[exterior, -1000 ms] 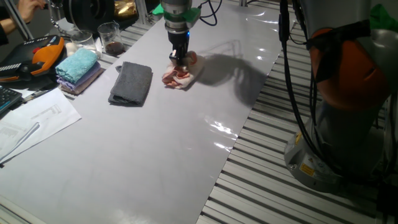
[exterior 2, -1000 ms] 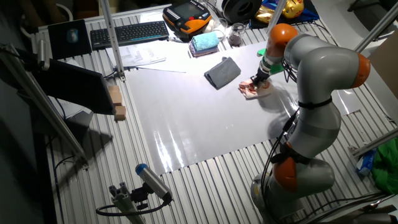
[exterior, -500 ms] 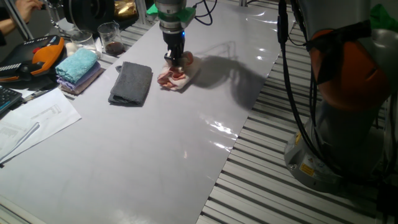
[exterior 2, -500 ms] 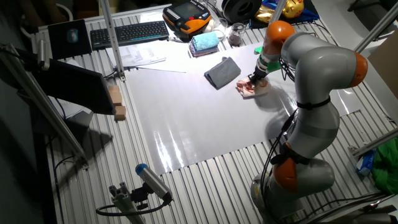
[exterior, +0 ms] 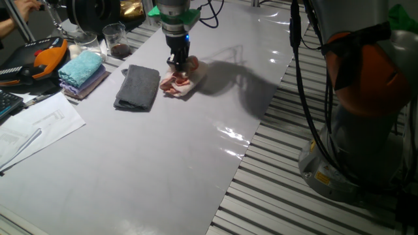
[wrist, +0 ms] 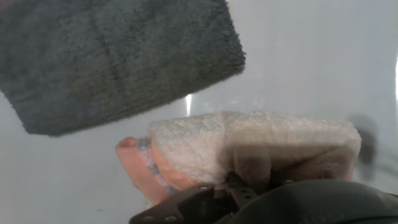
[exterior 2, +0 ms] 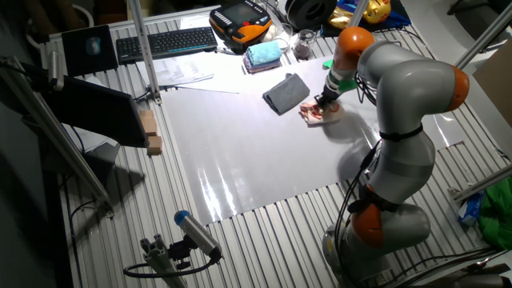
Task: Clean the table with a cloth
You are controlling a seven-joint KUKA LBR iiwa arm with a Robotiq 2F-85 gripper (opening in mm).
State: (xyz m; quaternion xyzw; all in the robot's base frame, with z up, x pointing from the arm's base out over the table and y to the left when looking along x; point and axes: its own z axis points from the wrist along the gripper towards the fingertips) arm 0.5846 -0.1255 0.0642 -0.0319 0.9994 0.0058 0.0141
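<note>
Fingers of our gripper [exterior: 177, 64] are pinched on the cloth [exterior: 177, 83], holding the pinched part up a little above the glossy surface. We hold it bunched just beside the dark grey cloth [exterior: 138, 87], near the far end, with most of the table judged not yet wiped.

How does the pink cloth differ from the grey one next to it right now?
The pink cloth is bunched and rumpled; the grey cloth lies folded flat in a neat rectangle. The pink one is smaller and pale peach-pink, the grey one larger and dark. The hand grips the pink cloth; nothing touches the grey one. They lie close, with a strip of table between. Both are terry towels.
</note>
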